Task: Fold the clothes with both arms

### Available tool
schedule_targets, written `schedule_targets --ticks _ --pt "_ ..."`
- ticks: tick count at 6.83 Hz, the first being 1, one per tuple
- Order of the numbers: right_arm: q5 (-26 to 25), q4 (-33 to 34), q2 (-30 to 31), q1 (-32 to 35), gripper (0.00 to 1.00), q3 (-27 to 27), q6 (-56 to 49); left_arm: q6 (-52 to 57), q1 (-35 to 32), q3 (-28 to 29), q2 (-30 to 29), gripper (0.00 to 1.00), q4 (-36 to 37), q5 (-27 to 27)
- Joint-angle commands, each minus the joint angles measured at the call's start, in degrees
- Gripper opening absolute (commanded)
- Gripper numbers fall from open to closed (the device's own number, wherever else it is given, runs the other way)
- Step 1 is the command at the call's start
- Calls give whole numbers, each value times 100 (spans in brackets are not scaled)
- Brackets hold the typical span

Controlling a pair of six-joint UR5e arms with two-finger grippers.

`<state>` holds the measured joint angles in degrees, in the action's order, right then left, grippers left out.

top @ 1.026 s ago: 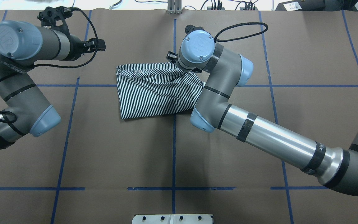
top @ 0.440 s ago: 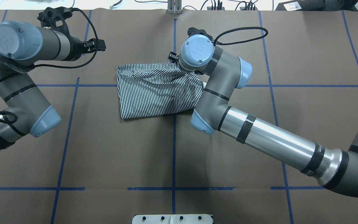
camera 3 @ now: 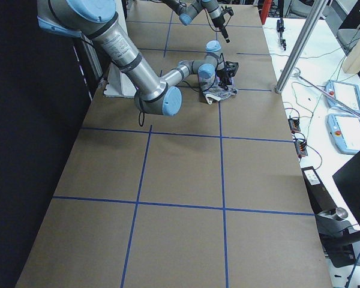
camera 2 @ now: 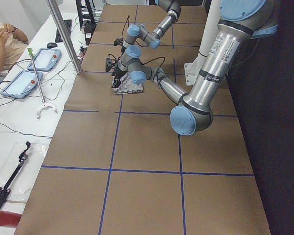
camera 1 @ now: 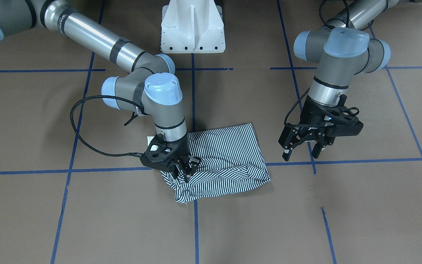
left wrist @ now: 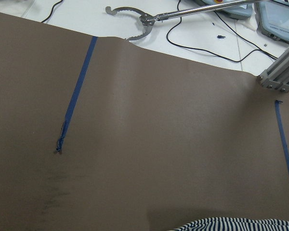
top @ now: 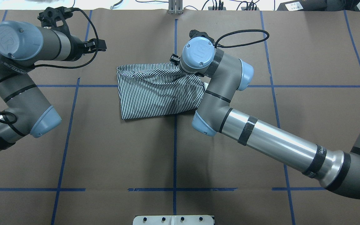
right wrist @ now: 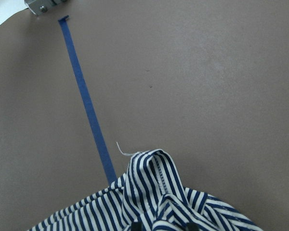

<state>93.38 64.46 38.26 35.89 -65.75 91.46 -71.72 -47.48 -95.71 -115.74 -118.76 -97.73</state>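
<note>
Black two-finger right gripper (camera 1: 186,169), partly open and closing on a bunched corner of the navy-and-white striped polo shirt (camera 1: 229,161) lying on the brown papered table (camera 1: 86,220), should draw the fabric over evenly without dragging, while the black left gripper (camera 1: 303,149) hangs spread and empty nearby.

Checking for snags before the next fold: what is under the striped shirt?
Brown table cover and blue tape lines run under the striped shirt. The right claw is closing on one corner. Anything else beneath is hidden by the cloth.
</note>
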Motion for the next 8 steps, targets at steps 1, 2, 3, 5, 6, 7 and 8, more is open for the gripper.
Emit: schedule_targets --ticks 1,2,3,5,6,7,8 --pt "57 -4 -12 5 0 18 -162 0 2 0 -1 100 11 0" --pt "66 -4 -38 14 0 27 -189 0 2 0 -10 100 20 9" --pt "153 -4 -56 145 0 36 -381 -9 2 0 -10 100 20 9" --pt "365 -13 -597 444 0 848 -777 -132 19 9 8 100 20 9" --pt "365 -13 -688 445 0 966 -804 -228 19 9 8 100 20 9" --pt "356 -13 -880 445 0 1237 -892 -246 28 9 8 100 20 9" --pt "339 -13 -943 471 0 1423 -1136 -246 28 9 8 100 20 9"
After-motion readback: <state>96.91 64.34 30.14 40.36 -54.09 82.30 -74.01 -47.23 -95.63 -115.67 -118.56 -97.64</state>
